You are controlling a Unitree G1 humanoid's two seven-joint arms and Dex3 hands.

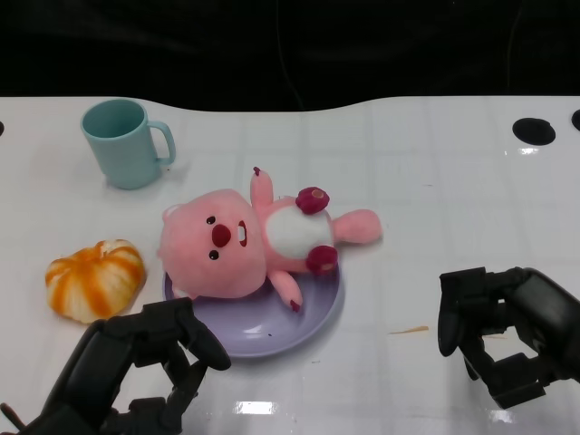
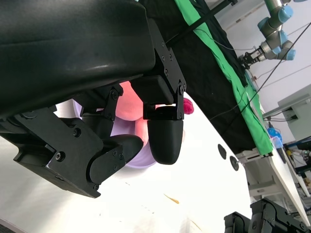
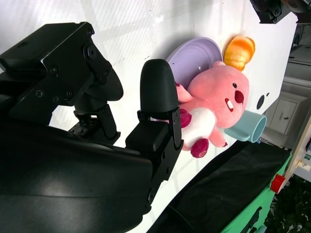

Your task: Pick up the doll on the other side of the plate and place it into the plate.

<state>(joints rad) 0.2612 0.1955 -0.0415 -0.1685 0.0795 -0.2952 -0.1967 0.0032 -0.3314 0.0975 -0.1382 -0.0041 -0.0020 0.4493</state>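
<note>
A pink plush doll (image 1: 254,237) with a white belly lies on its back across the far part of the lavender plate (image 1: 272,331), its legs and one arm hanging past the rim. The right wrist view shows the doll (image 3: 216,104) and plate (image 3: 194,56) too. My left hand (image 1: 136,367) sits near the table's front edge just left of the plate, fingers closed and holding nothing. My right hand (image 1: 507,331) rests to the right of the plate, also empty with fingers closed. In the left wrist view the doll (image 2: 133,107) is mostly hidden behind my fingers (image 2: 165,136).
A teal mug (image 1: 122,142) stands at the back left. An orange and cream bread roll lies left of the plate. Black round holes (image 1: 533,130) mark the table's far right. A small yellowish scrap (image 1: 410,330) lies between plate and right hand.
</note>
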